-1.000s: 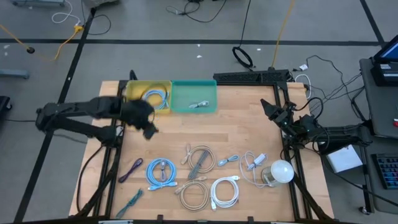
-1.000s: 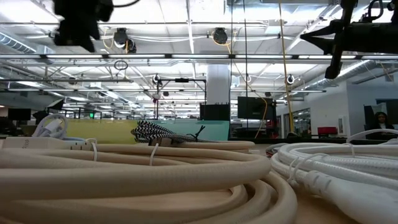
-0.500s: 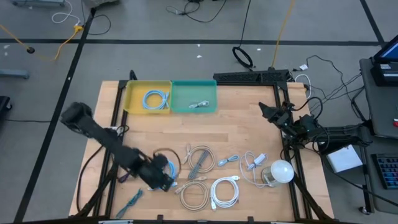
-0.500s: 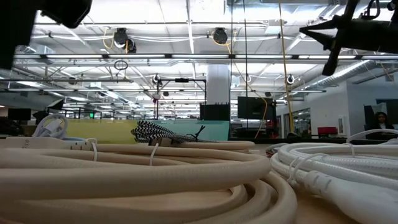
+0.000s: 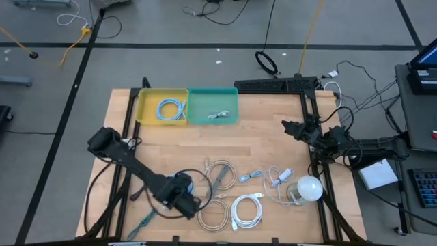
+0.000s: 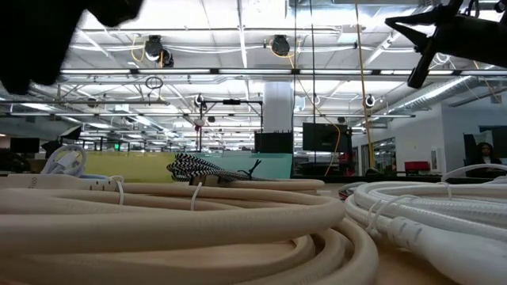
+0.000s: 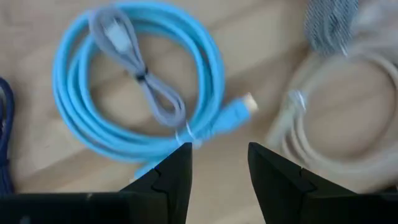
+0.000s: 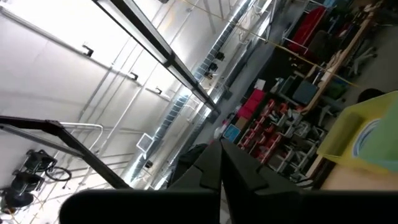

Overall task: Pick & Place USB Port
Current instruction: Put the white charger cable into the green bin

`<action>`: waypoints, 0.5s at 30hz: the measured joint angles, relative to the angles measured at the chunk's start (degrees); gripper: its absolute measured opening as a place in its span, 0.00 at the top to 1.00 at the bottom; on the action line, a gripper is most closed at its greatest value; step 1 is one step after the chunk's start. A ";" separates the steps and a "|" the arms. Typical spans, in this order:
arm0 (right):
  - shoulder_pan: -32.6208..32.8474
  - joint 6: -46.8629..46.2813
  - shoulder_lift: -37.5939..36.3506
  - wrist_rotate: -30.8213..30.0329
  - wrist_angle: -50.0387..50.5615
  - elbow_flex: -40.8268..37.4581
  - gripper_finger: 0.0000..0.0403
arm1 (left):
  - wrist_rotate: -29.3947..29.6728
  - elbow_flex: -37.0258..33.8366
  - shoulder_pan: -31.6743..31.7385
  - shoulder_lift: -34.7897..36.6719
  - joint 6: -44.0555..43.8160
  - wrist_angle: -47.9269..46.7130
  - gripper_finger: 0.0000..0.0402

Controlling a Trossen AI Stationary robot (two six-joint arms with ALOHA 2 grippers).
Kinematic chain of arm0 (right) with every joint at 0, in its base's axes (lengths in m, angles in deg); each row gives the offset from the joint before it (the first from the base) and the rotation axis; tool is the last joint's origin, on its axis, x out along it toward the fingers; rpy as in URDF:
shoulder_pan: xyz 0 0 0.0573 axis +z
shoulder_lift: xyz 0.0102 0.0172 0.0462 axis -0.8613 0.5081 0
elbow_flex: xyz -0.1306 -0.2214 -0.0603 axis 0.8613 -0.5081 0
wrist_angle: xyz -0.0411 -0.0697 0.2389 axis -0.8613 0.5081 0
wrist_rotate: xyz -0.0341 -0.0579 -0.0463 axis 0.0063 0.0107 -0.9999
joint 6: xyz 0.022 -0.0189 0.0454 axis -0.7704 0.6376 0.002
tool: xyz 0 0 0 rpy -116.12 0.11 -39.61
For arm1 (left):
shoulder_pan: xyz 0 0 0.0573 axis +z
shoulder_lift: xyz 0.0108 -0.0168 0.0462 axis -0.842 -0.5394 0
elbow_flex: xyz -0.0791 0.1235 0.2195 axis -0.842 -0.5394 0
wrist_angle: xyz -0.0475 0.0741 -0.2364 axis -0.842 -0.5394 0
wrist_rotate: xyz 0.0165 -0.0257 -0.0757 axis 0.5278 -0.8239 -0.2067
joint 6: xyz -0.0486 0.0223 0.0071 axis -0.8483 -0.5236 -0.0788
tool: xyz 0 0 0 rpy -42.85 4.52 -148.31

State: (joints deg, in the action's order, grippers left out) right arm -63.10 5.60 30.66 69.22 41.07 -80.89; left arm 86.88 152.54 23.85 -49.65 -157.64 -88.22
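Blue cable (image 7: 134, 93) plug toward beige coil (image 7: 336, 118)

The left gripper (image 5: 184, 199) covers most of the blue cable (image 7: 134, 93); the beige coil (image 7: 336, 124) is blurred and cut off.

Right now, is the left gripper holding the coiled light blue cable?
No, the left gripper hangs open above the coiled light blue cable, with nothing between its fingers.
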 joint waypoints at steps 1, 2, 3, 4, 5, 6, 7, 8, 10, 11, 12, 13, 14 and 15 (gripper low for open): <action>0.00 0.02 -0.02 0.04 -0.21 0.00 1.00 | 0.09 -0.02 0.60 -0.61 0.03 -0.51 0.61; 0.00 0.05 -0.02 0.04 -0.28 0.00 1.00 | 0.11 -0.02 1.22 -1.26 0.05 -1.21 0.61; 0.00 0.09 0.00 0.29 -0.40 0.00 1.00 | -0.08 -0.02 1.81 -1.82 0.07 -2.10 0.61; -0.01 0.15 0.00 1.16 -0.64 0.00 1.00 | -0.49 -0.06 2.22 -2.24 0.44 -3.51 0.61; -0.02 0.15 0.00 1.54 -0.99 0.00 1.00 | -1.42 -0.06 2.71 -2.73 0.63 -4.81 0.61; 0.00 0.10 -0.02 2.00 -1.08 0.00 1.00 | -2.40 -0.06 3.24 -3.25 1.09 -5.92 0.61; 0.00 -0.02 -0.03 2.88 -1.08 0.00 1.00 | -2.85 -0.07 3.53 -3.74 1.29 -6.82 0.61; 0.00 -0.04 0.00 3.31 -1.11 0.00 1.00 | -2.96 -0.13 3.70 -4.07 1.62 -7.38 0.61; 0.00 -0.08 -0.02 4.75 -1.71 0.00 1.00 | -2.56 -0.13 4.23 -4.70 2.08 -7.23 0.61; 0.00 -0.17 -0.04 5.35 -1.90 0.00 1.00 | -2.44 -0.13 4.46 -4.83 2.24 -7.12 0.61; 0.00 -0.20 0.00 5.92 -2.27 0.00 1.00 | -2.17 -0.13 4.64 -4.93 2.59 -7.02 0.61; 0.00 -0.24 -0.01 6.12 -2.55 0.00 1.00 | -2.10 -0.13 4.91 -5.12 3.02 -6.71 0.61; 0.00 -0.24 -0.04 6.19 -2.66 0.00 1.00 | -2.06 -0.13 5.28 -5.34 3.31 -6.31 0.61; 0.00 -0.24 -0.04 6.29 -2.93 0.00 1.00 | -2.08 -0.16 5.53 -5.48 3.41 -6.13 0.61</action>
State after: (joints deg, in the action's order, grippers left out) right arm -63.10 5.36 30.62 75.51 38.14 -80.89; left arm 84.80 152.38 29.38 -55.13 -154.23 -94.35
